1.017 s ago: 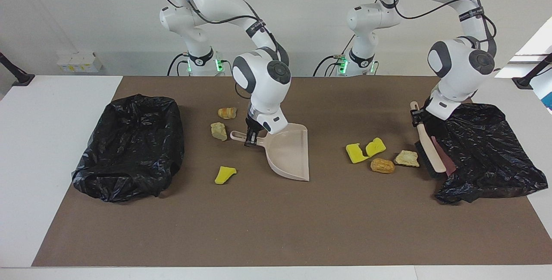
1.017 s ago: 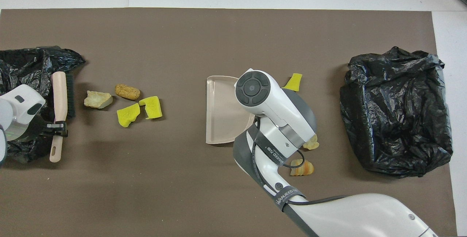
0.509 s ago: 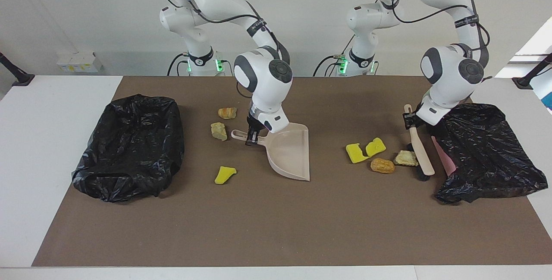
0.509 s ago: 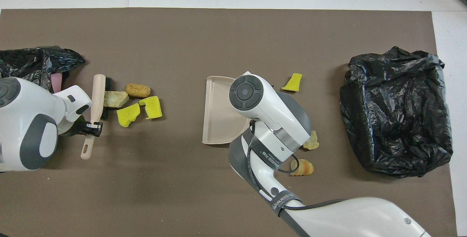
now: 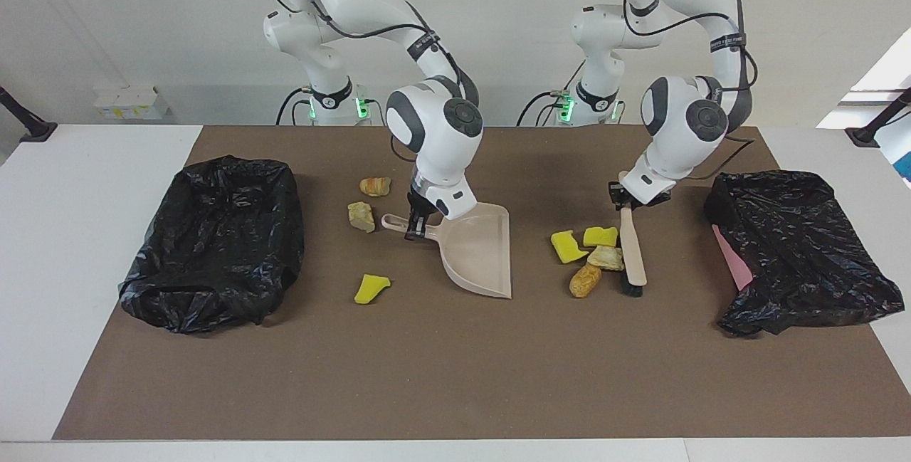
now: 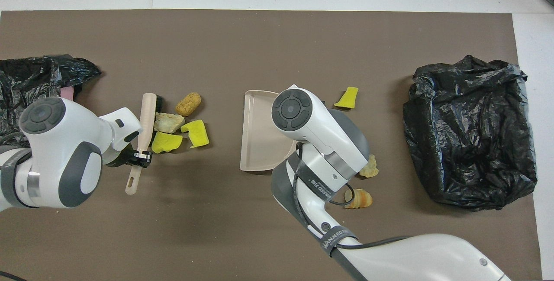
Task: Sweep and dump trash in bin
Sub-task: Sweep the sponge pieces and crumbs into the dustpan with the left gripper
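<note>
- Here the left gripper [image 5: 629,198], clamped on the beige long-handled brush [image 5: 632,252], has four lumps of trash [image 5: 585,255] bunched at its bristle side, toward the right arm's end.
- The right gripper [image 5: 415,226], closed on the pale plastic dustpan [image 5: 480,248], points its open lip at that pile, with bare mat between; three lumps lie beside its handle.

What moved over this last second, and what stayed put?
The left gripper, shut on the brush, swept from the bin bag toward the dustpan, pushing four trash pieces along and bunching them. The right gripper kept hold of the dustpan; the other three pieces stayed put.
</note>
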Controlling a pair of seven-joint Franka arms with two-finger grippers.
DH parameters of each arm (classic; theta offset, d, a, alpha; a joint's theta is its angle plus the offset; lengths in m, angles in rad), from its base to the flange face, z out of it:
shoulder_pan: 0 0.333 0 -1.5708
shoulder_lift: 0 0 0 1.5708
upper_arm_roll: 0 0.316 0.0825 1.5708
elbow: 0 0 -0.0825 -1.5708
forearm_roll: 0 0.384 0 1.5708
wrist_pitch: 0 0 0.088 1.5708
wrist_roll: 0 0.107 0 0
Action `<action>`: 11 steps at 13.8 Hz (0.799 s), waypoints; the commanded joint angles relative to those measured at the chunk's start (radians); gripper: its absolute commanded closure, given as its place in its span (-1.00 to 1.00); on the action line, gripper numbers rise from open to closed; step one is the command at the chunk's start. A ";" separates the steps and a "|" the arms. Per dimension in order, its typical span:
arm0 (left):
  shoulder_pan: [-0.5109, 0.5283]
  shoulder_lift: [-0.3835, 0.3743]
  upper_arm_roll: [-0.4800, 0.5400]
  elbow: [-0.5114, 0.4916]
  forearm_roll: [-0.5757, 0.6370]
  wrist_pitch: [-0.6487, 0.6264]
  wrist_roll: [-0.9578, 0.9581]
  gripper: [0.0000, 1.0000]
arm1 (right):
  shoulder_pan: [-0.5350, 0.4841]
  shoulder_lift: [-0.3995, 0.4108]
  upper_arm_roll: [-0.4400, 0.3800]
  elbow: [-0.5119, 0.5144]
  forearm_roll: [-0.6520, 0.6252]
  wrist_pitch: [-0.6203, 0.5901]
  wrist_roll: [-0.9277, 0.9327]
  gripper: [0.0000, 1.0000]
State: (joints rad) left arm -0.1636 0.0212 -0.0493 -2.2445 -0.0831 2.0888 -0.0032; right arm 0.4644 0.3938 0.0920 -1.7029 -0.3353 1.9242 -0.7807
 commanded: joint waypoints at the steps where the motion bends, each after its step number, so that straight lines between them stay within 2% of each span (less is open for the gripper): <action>1: -0.086 -0.035 0.012 -0.037 -0.059 0.007 -0.024 1.00 | -0.003 -0.012 0.005 -0.015 -0.019 -0.008 0.034 1.00; 8: -0.361 -0.033 0.009 -0.011 -0.262 0.082 -0.296 1.00 | -0.007 -0.013 0.005 -0.021 -0.018 -0.005 0.041 1.00; 11: -0.384 -0.017 0.000 0.049 -0.308 0.067 -0.377 1.00 | -0.009 -0.013 0.005 -0.024 -0.018 -0.001 0.041 1.00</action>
State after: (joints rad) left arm -0.5382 0.0092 -0.0627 -2.2259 -0.3591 2.1614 -0.3511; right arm 0.4642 0.3938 0.0918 -1.7055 -0.3353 1.9237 -0.7754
